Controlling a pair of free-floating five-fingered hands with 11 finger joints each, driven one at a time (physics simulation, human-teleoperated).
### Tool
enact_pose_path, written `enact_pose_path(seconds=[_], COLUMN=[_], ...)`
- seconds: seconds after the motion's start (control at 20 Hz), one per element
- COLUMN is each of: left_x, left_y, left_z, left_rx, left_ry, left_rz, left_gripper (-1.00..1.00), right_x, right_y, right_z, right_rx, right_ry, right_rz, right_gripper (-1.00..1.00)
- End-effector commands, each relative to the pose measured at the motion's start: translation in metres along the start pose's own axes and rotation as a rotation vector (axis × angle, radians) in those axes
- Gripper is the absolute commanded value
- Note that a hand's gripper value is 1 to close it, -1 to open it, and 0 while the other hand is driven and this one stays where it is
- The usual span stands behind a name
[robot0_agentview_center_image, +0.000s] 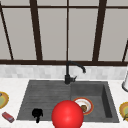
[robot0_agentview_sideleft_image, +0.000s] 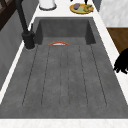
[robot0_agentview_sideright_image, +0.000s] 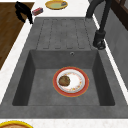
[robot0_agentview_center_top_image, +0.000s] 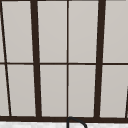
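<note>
My left hand (robot0_agentview_center_image: 37, 114) hangs over the sink's (robot0_agentview_center_image: 45, 96) near-left edge — fingers drooping loose, holding nothing — beside a red ball (robot0_agentview_center_image: 67, 115).

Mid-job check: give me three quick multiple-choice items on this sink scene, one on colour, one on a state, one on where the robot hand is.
1. The rim of the plate in the basin is:
A blue
B red-orange
C green

2. That plate is:
A lying flat with brown food on it
B upside down
C standing on edge

3. The left robot hand is:
A inside the basin
B on the plate
C at the sink's front edge, by the draining board

Answers: 1 B, the right side view shows the red-orange ring. 2 A, the food sits on the plate's white middle. 3 C, the front view shows it there.
</note>
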Motion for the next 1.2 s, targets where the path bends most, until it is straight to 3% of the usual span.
enact_pose_path(seconds=[0.0,0.2,0.4,0.55,0.7,1.15], left_x=[0.000,0.000,0.000,0.000,0.000,0.000], left_y=[0.000,0.000,0.000,0.000,0.000,0.000], left_z=[0.000,0.000,0.000,0.000,0.000,0.000], left_rx=[0.000,0.000,0.000,0.000,0.000,0.000], left_ry=[0.000,0.000,0.000,0.000,0.000,0.000], left_rz=[0.000,0.000,0.000,0.000,0.000,0.000], left_gripper=[0.00,0.00,0.00,0.00,0.00,0.00], right_x=[0.010,0.005,-0.001,-0.005,0.005,0.006], right_y=[-0.007,0.001,0.001,0.008,-0.001,-0.012], right_z=[0.006,0.040,0.073,0.095,0.075,0.046], right_rx=[-0.124,-0.156,-0.199,-0.183,-0.045,0.163], right_ry=[0.056,0.005,0.001,0.000,-0.002,-0.020], right_rz=[-0.030,-0.061,-0.092,-0.110,-0.074,-0.009], right_gripper=[-1.00,-1.00,-1.00,-1.00,-1.00,-1.00])
